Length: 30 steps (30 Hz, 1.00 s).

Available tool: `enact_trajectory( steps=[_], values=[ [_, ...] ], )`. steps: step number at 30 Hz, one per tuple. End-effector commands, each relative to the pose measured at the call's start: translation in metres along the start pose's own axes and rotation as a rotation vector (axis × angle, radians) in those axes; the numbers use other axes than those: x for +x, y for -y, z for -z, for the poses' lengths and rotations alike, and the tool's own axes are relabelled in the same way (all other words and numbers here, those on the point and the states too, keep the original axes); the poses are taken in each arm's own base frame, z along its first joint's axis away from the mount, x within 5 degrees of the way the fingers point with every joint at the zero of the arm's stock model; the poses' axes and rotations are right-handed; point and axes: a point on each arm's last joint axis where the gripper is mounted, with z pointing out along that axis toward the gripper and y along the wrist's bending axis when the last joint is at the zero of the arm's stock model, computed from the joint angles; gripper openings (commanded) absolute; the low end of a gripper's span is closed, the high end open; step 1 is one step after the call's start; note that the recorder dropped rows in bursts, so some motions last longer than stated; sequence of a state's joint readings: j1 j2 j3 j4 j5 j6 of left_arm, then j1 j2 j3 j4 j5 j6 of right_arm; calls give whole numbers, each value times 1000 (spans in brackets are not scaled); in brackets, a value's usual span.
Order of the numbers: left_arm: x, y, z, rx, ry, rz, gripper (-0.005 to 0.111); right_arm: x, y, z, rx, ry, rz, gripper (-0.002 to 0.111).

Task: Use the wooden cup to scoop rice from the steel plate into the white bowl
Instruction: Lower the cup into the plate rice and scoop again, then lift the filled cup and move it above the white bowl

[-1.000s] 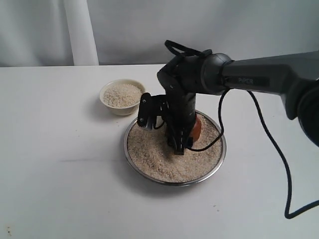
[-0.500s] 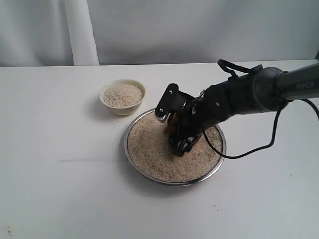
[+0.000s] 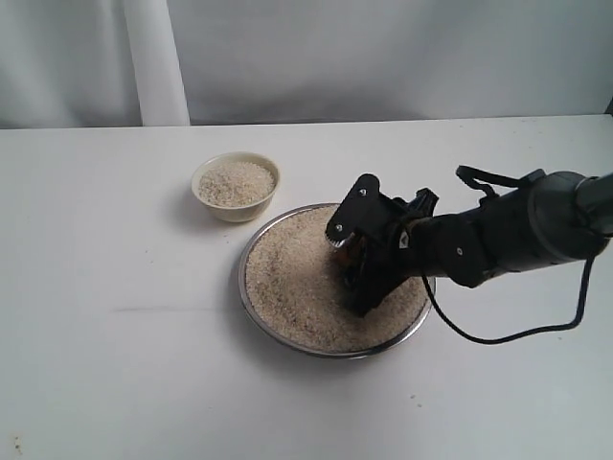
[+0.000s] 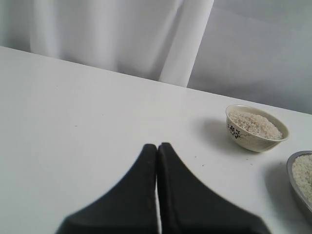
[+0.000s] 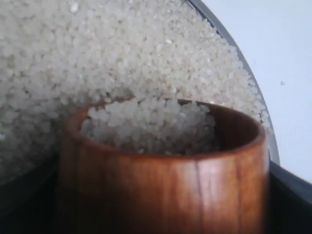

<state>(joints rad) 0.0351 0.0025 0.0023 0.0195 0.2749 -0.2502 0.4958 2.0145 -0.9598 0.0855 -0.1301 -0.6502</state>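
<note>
The steel plate (image 3: 251, 305) lies mid-table, heaped with rice (image 3: 287, 287). My right gripper (image 3: 360, 276) lies low in the plate's right half, shut on the wooden cup (image 5: 165, 190). In the right wrist view the cup's mouth is turned upward and rice (image 5: 151, 124) fills much of its inside; a dark finger (image 5: 292, 195) shows beside it. In the exterior view the arm hides most of the cup. The white bowl (image 3: 235, 185), holding rice, stands just beyond the plate's left rim. My left gripper (image 4: 157, 146) is shut and empty above bare table.
From the left wrist the white bowl (image 4: 256, 129) and the steel plate's edge (image 4: 300, 183) are seen at a distance. A black cable (image 3: 498, 335) loops over the table right of the plate. A white curtain (image 3: 153, 57) hangs behind the table.
The right arm has tipped from upright to slanted. Its gripper and the cup have shifted right across the plate, turning the cup's mouth upward with rice in it.
</note>
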Motion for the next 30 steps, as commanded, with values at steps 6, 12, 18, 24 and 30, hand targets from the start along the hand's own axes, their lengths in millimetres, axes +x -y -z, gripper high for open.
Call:
enact_trajectory(
  steps=[6, 12, 18, 24, 30],
  values=[
    [-1, 1, 0, 8, 11, 5, 0, 10, 0, 8, 95, 120, -191, 0],
    [-1, 1, 0, 8, 11, 5, 0, 5, 0, 11, 111, 238, -231, 0],
    [-1, 1, 0, 8, 11, 5, 0, -7, -1, 15, 87, 377, -244, 0],
    [-1, 1, 0, 8, 11, 5, 0, -12, 2, 17, 101, 413, -243, 0],
    [-1, 1, 0, 8, 11, 5, 0, -38, 21, 26, 107, 370, -236, 0]
  ],
)
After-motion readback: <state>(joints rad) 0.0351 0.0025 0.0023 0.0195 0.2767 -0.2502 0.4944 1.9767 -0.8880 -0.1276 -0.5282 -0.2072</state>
